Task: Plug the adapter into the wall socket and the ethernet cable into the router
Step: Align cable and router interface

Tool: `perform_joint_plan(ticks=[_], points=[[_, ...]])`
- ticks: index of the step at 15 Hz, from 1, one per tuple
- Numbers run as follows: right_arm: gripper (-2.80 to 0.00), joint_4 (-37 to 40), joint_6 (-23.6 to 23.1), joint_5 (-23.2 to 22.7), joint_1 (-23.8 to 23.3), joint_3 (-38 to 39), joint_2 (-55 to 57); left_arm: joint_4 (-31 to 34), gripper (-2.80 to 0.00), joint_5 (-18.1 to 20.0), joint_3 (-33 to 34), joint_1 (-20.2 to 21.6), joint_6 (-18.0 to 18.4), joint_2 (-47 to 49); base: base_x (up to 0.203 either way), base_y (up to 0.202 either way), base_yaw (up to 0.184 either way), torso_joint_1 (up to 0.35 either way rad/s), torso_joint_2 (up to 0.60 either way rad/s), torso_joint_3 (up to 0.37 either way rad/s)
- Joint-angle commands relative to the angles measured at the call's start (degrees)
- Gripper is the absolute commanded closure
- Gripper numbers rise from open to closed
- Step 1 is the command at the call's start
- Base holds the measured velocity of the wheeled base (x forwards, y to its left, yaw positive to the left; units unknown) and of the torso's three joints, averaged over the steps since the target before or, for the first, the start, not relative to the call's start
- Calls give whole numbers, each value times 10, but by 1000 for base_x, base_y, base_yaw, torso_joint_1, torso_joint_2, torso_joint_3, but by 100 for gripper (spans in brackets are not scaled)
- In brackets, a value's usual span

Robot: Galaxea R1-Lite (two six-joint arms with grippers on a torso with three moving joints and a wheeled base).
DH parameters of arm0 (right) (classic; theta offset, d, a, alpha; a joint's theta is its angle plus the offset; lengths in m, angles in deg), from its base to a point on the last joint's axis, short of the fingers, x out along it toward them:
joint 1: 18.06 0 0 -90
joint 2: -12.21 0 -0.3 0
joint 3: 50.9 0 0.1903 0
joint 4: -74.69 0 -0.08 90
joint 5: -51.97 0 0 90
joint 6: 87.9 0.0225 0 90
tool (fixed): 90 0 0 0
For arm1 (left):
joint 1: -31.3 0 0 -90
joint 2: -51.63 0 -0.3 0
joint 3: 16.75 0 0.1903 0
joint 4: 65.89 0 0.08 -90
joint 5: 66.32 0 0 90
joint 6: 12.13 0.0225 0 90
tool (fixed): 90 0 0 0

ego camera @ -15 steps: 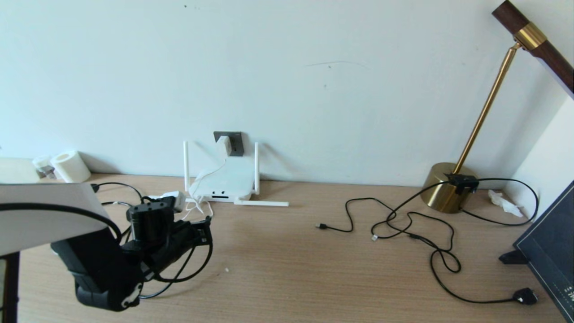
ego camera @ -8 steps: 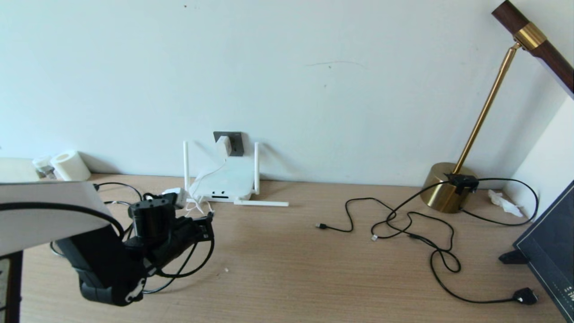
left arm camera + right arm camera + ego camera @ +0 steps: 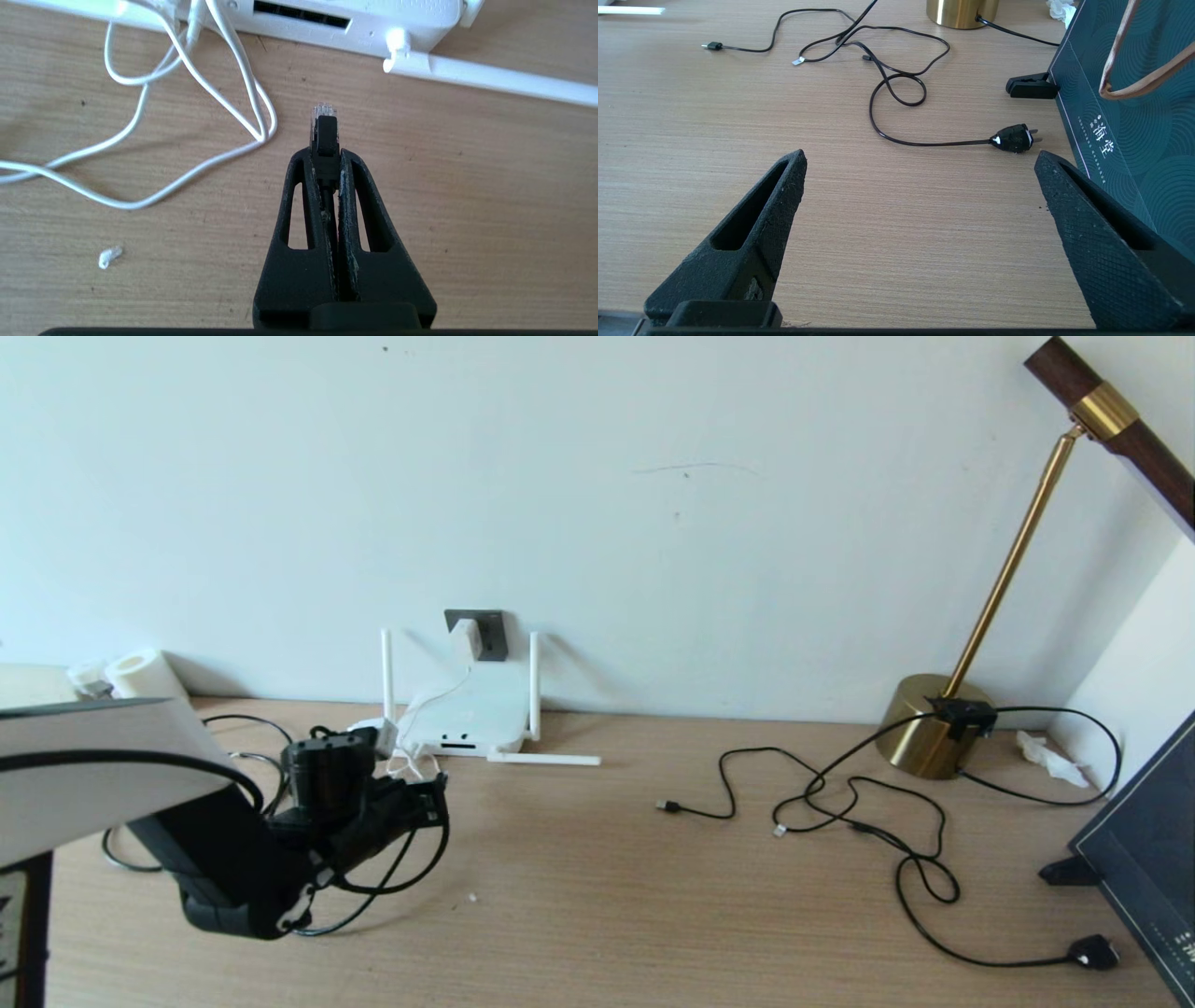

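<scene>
Left gripper (image 3: 325, 156) clamped on ethernet cable (image 3: 325, 135) plug, near router (image 3: 373, 18) ports; right gripper (image 3: 920, 168) wide, parked.

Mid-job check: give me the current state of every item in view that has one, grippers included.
adapter: plugged into the wall socket.
ethernet cable: plug pinched in left gripper, not yet in a port.
router: flat on the desk, ports facing the plug.
left gripper: shut on the ethernet cable.
right gripper: open, empty, above the desk.
black power plug: unplugged, lying on the desk.
</scene>
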Motion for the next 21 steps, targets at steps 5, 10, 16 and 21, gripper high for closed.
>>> perform_joint_plan(ticks=[5,10,16,21], points=[[-280,1,0,0,0,0,1,2,0,1,-34,-10,-2,25,0,0,0,0,0,0],[-280,1,0,0,0,0,1,-1,0,-1,-78,-10,-3,59,0,0,0,0,0,0],[-280,1,0,0,0,0,1,-2,0,-3,-110,-10,-5,85,0,0,0,0,0,0],[-280,1,0,0,0,0,1,-4,0,-4,-115,-9,-9,90,0,0,0,0,0,0]])
